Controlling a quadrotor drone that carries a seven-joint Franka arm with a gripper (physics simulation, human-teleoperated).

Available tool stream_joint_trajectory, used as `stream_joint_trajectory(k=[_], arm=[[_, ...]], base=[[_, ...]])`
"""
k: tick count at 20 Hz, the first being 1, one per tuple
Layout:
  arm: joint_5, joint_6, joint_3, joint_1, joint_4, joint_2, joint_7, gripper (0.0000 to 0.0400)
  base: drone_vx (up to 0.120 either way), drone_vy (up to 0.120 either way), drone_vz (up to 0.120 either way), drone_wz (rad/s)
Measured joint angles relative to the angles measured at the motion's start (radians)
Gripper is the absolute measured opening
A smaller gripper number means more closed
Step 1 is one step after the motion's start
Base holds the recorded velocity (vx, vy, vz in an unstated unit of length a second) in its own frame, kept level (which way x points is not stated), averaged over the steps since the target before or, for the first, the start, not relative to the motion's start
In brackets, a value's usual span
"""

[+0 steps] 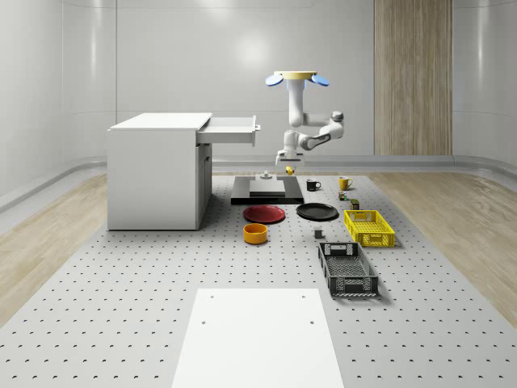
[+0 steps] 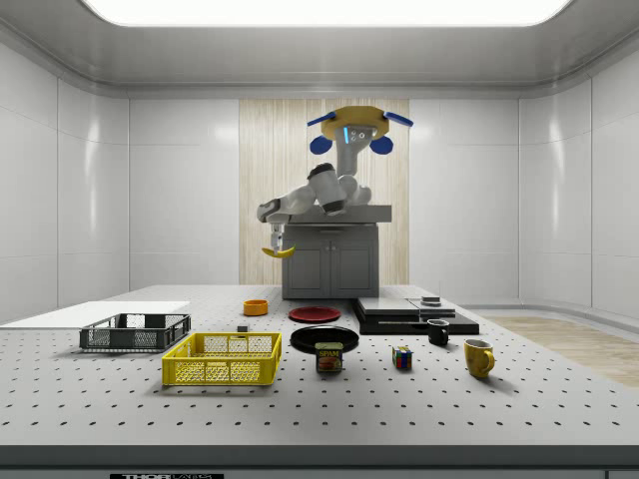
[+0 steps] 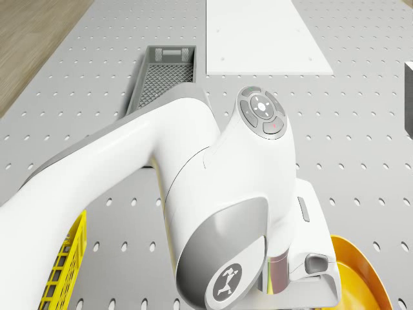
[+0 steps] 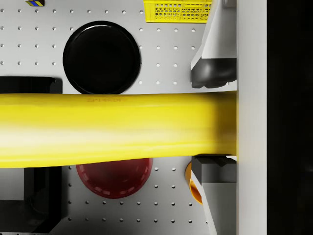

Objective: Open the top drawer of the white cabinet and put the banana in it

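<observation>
So from where I'm sitting at the remote desk, the grab is done and I'm in the carry step. Closest to the wrist camera, the banana [image 4: 117, 128] lies crosswise between the gripper [image 4: 213, 121] fingers, which are clamped onto it, one fingertip [image 4: 212, 73] on each side. Past it on the floor I can see the black plate [image 4: 101, 57], the red plate [image 4: 115, 177] and a corner of the yellow crate [image 4: 178, 11].

Taking the white cabinet [image 1: 153, 174] as my landmark: its top drawer [image 1: 232, 129] is already pulled out toward the drone [image 1: 296, 78], which hovers just off the drawer's open end, higher than the cabinet top. The gripper hangs below drawer level, beside the cabinet rather than over it.

Next move, as I read it: lift the banana above the drawer's front edge, bring it over the open tray, then let go. Clearing that front lip looks like the fiddly bit.
</observation>
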Motion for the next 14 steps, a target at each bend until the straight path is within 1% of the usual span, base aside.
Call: stream_joint_trajectory(k=[6,8,12,14], arm=[[-0.001,0.003,0.000,0.001,0.000,-0.003,-0.001,0.0190],[-0.002,0.004,0.000,0.001,0.000,-0.004,-0.001,0.0190],[-0.003,0.005,0.001,0.002,0.000,-0.006,-0.001,0.0190],[-0.003,0.006,0.001,0.002,0.000,-0.006,-0.001,0.0190]], base=[[-0.120,0.000,0.120,0.000],[-0.120,-0.100,0.120,0.000],[-0.120,-0.010,0.120,0.000],[-0.120,-0.100,0.120,0.000]])
